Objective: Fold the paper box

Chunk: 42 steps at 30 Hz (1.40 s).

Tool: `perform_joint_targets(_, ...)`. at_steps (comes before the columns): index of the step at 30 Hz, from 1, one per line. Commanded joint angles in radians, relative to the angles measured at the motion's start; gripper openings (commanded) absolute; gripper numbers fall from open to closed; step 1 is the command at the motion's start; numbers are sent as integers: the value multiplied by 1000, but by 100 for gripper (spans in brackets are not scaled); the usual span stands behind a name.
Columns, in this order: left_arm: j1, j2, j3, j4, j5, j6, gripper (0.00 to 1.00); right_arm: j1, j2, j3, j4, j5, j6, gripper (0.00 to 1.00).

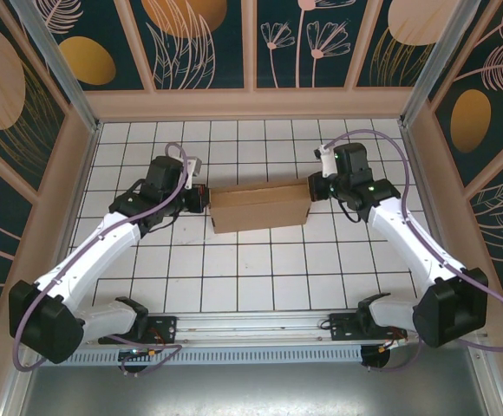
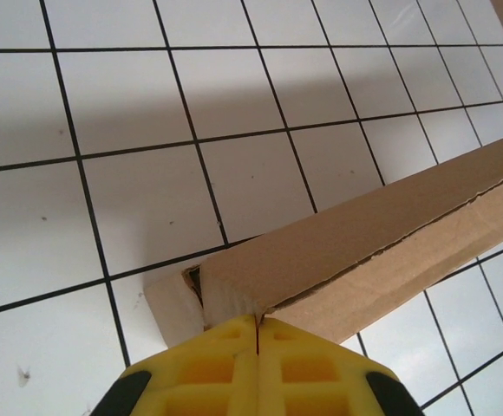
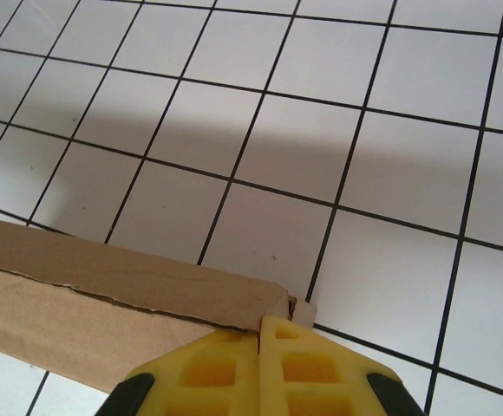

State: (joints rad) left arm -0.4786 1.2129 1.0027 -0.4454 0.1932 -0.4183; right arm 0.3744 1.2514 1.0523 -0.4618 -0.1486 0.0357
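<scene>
The paper box (image 1: 260, 208) is a plain brown cardboard shape lying across the middle of the gridded table, long side left to right. My left gripper (image 1: 205, 199) is at its left end and my right gripper (image 1: 312, 187) at its right end. In the left wrist view the yellow fingers of the left gripper (image 2: 258, 317) are shut, their tips against the box (image 2: 364, 234) at its end corner, where a small flap sticks out. In the right wrist view the right gripper (image 3: 260, 319) is shut too, tips touching the end corner of the box (image 3: 104, 269). A ragged seam runs along the box.
The white gridded table (image 1: 234, 286) is ringed by wooden-framed patterned walls (image 1: 251, 100). A metal rail (image 1: 260, 334) with the arm bases runs along the near edge. Open grid lies in front of and behind the box.
</scene>
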Motion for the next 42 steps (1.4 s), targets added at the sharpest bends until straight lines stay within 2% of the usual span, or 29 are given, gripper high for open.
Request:
perform_joint_targets(1,15,27,26,-3,115,-55,0,14,29,51,-71,3,85,0)
perform_joint_targets(7,74,28,37,-6,220,-98,0,12,83,112,-140,-15,93,0)
perform_joint_targets(11,84,28,58,-38,251,-97,0,12,71,119,-141,0,76,0)
perform_joint_targets(20,84,-9,65,-146,243,-91,0,20,80,188,-225,-8,112,0)
perform_joint_targets(27,85,-14,16,-75,244,-147,0,21,86,183,-222,-12,118,0)
perform_joint_targets(34,90,-27,-74,53,298,-247,0,20,69,146,-199,-20,119,0)
perform_joint_targets(42,93,-47,-100,37,251,-210,0,20,51,138,-198,-11,115,0)
